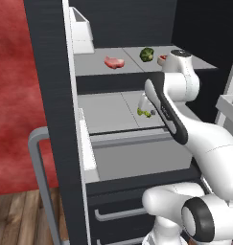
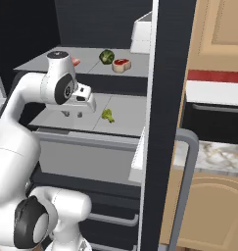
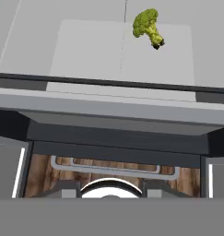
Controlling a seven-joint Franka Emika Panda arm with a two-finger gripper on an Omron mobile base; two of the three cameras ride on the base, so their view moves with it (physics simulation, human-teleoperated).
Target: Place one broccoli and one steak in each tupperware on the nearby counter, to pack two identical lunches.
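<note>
Over the middle fridge shelf the hand hovers beside a small broccoli, holding nothing, presumably lining up; its opening I cannot tell.

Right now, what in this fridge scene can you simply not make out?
- Reddish item on the upper shelf: the arm's white joint covers most of it in the left base view.
- Counter: in the right base view, just a corner past the fridge door.
</note>
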